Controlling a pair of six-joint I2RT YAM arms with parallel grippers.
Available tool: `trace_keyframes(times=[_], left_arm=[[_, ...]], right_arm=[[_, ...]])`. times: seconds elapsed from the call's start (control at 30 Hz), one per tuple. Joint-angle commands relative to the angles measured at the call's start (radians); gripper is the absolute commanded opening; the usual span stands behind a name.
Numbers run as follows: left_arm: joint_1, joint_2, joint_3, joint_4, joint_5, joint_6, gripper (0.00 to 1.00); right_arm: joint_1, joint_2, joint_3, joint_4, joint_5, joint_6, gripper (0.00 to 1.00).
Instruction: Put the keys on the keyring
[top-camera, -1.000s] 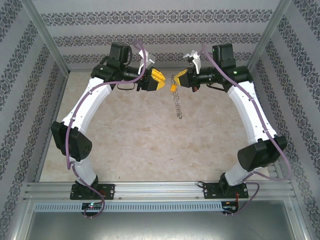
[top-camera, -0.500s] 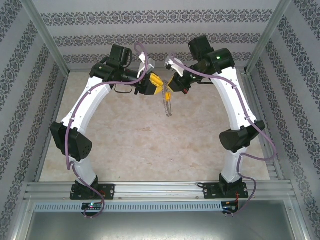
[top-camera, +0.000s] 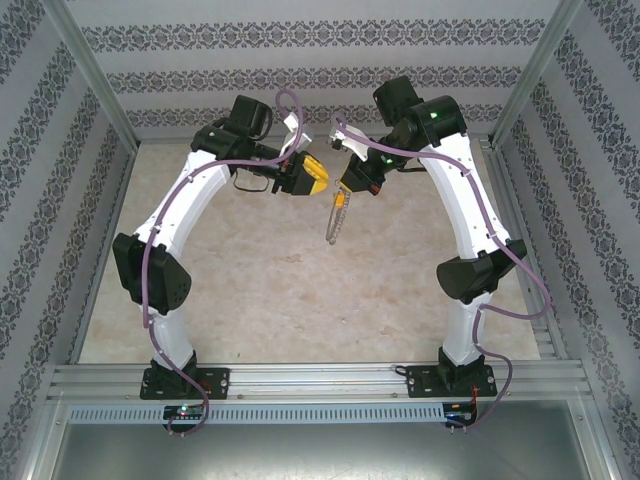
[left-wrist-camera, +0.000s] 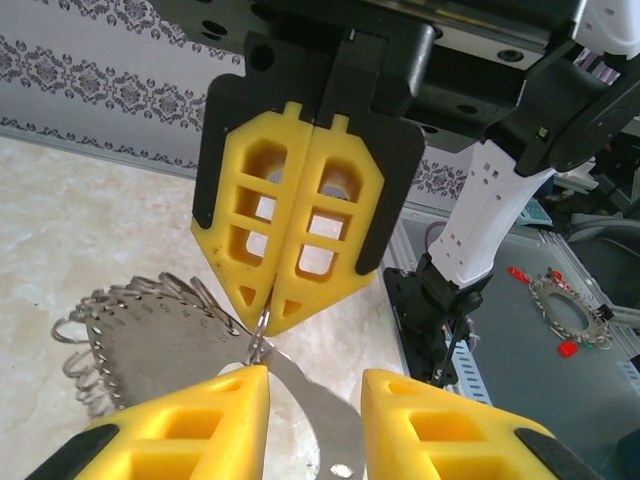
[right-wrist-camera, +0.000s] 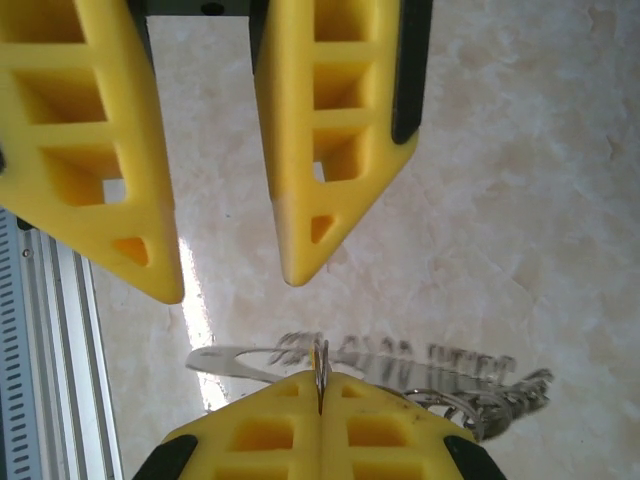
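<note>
Robot lab booth — aluminium frame (top-camera: 300, 380), wallpapered panels (top-camera: 300, 40).

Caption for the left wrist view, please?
Right gripper pinches the keyring shut by its rim; left gripper faces it, fingers open.

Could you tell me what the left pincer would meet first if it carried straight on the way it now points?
Most likely the keyring: its silvery band lies just ahead of the open left pincer, held by the shut right pincer directly behind. Depth is uncertain.
</note>
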Motion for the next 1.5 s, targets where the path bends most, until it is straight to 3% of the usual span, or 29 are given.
trace_keyframes(times=[0.0,1.0,1.13,1.3,1.47], left_arm=[[-0.014,0.026,0.046,-0.017,0.042,0.011,0.29],[-0.054,0.088,0.084,-0.013,0.096,0.020,0.23],[-0.056,0.099,0.093,-0.018,0.118,0.024,0.16],[-0.058,0.100,0.097,-0.029,0.139,0.038,0.14],[-0.056,0.102,0.107,-0.032,0.155,0.043,0.12]], right_arm=[[0.010,-0.035,0.009,-0.006,-0.028,-0.023,0.00],[-0.002,-0.061,-0.047,0.063,-0.067,-0.014,0.00],[-0.026,-0.091,-0.087,0.099,-0.131,-0.013,0.00],[-0.064,-0.135,-0.143,0.132,-0.227,-0.022,0.00],[-0.075,-0.145,-0.159,0.135,-0.243,-0.023,0.00]])
